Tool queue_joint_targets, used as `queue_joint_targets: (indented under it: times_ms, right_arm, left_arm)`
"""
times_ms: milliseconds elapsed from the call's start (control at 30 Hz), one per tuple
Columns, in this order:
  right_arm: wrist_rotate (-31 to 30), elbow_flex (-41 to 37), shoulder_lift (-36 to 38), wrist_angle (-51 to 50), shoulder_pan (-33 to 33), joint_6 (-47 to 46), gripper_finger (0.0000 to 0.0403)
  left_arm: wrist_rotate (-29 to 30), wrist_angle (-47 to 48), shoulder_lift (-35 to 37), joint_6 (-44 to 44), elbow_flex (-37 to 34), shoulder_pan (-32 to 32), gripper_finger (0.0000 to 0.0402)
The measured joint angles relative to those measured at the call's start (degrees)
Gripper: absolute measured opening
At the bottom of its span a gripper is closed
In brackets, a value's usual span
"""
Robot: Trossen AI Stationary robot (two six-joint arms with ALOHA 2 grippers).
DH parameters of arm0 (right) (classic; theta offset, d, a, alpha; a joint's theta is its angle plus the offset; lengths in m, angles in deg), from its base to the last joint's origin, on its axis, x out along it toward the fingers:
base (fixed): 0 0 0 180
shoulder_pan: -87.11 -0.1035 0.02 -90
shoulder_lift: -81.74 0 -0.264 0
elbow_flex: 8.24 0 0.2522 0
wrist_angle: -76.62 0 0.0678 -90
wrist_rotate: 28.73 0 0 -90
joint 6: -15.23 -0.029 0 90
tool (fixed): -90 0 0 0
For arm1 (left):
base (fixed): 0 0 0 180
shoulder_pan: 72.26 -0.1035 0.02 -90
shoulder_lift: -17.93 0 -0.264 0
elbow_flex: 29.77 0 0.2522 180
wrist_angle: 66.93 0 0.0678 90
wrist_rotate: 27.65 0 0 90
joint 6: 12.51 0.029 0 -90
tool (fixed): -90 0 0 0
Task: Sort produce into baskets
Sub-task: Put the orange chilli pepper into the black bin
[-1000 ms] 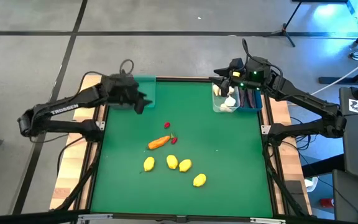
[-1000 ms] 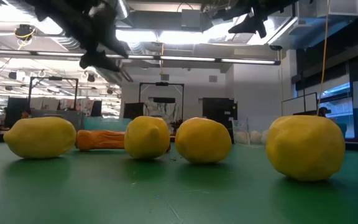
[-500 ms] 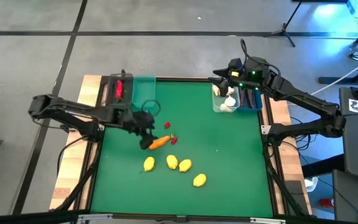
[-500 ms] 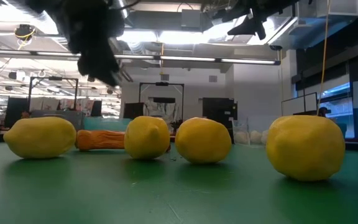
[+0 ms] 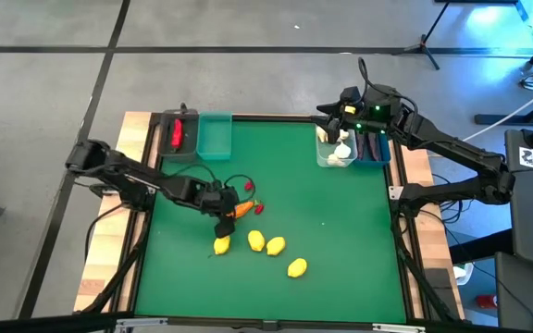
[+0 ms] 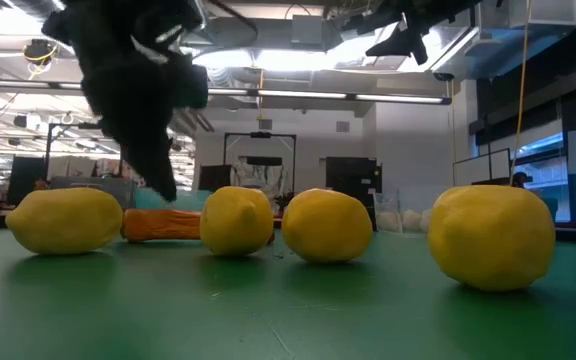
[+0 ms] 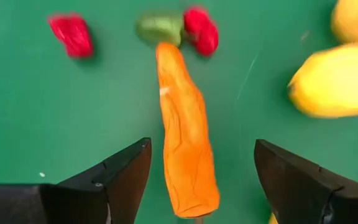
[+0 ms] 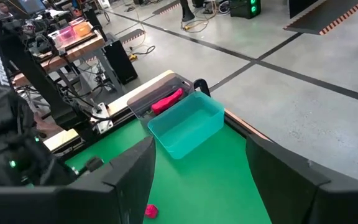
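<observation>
The left gripper (image 5: 227, 213) hangs low over the green table mat (image 5: 331, 231), right above the long orange toy carrot (image 5: 240, 210), and covers the carrot's blunt end from above. In the left wrist view its 2 dark fingers (image 7: 120, 180) stand apart on either side of the carrot (image 7: 185, 134), with bare mat between each finger and the carrot; nothing is gripped. The carrot's green top touches 1 small red berry (image 7: 201, 30), and another red berry (image 7: 71, 35) lies apart on the mat.

In the low view the gripper (image 6: 138, 95) is a dark blur over the carrot (image 6: 163, 225), whose far end is hidden behind a yellow toy lemon (image 6: 236, 221). 4 lemons lie in a loose row near the front of the mat, the last yellow lemon (image 5: 297, 268) slightly apart.

At the left back corner the dark smoky plastic bin (image 5: 177, 137) holds a red piece, probably the pepper, and touches the teal translucent bin (image 5: 215, 135).

The right gripper (image 5: 339, 123) waits above the clear plastic bin (image 5: 333, 151), which holds white garlic bulbs; the blue bin (image 5: 375, 150) beside it is partly hidden by the arm. In the right wrist view its fingers (image 8: 135, 180) stand wide apart, empty.
</observation>
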State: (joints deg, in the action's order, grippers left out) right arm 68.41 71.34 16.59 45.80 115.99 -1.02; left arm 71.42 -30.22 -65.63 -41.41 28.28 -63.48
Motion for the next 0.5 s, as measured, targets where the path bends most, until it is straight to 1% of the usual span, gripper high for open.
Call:
queue_joint_targets:
  times_ms: [167, 333, 400, 500]
  right_arm:
    - [0.02, 0.02, 0.00, -0.06, 0.00, 0.00, 0.0248]
    - [0.00, 0.00, 0.00, -0.15, 0.00, 0.00, 0.0248]
    - [0.00, 0.01, 0.00, -0.15, 0.00, 0.00, 0.0248]
    - [0.00, 0.01, 0.00, -0.24, 0.00, 0.00, 0.0248]
  left_arm:
    - [0.50, -2.70, -5.59, -2.11, 0.00, 1.01, 0.0278]
    - [0.54, -3.26, -6.55, -3.42, 0.00, 1.00, 0.0276]
    - [0.54, -2.75, -6.60, -4.39, 0.00, 1.00, 0.0266]
    - [0.54, -2.63, -6.60, -5.45, 0.00, 1.00, 0.0241]
